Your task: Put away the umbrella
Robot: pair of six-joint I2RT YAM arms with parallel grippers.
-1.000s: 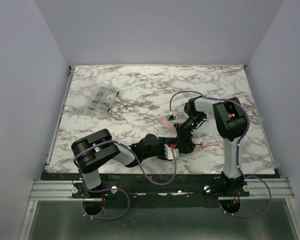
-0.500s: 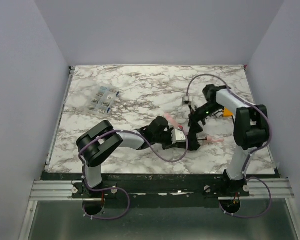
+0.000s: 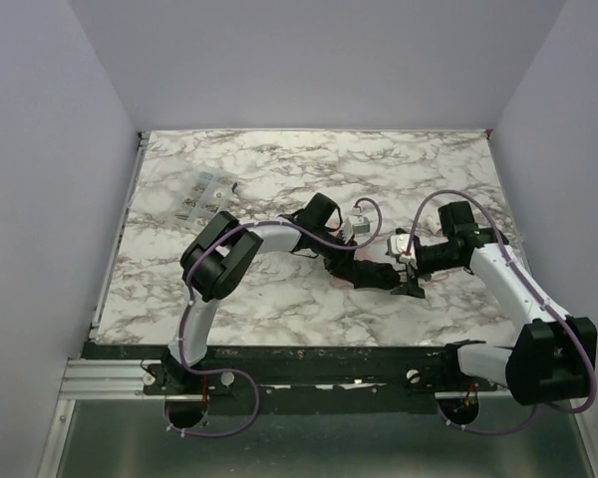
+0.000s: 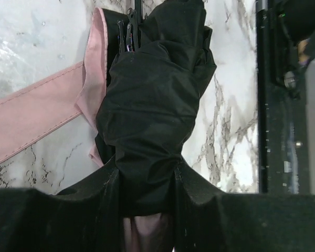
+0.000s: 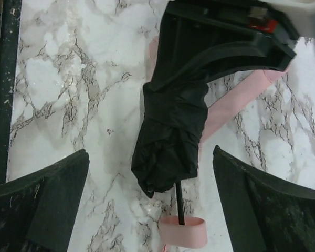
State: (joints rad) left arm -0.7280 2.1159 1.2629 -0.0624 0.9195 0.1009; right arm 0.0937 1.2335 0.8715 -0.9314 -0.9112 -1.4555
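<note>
The umbrella (image 3: pixel 374 275) lies on the marble table, right of the middle, as a bunched black fabric bundle (image 5: pixel 173 134) with a thin dark shaft and a small pink handle (image 5: pixel 182 232). A pink strap (image 4: pixel 37 121) trails off beside it. My left gripper (image 4: pixel 147 178) is shut on the bundle's end, and pink fabric shows between its jaws. In the top view the left gripper (image 3: pixel 347 261) sits at the umbrella's left end. My right gripper (image 5: pixel 149 153) hangs open above the other end, one finger on each side and clear of it. Seen from above, the right gripper (image 3: pixel 413 267) is just right of the bundle.
A clear plastic box (image 3: pixel 207 196) of small items lies at the back left. The table's black front rail (image 3: pixel 309 354) runs behind the arm bases, and purple walls close in three sides. The left arm (image 3: pixel 269 237) arches across the table's middle.
My right gripper has opened wide, let go of the umbrella and drawn back to the right. The left arm has swung away from the front edge, its gripper closing on the bundle.
</note>
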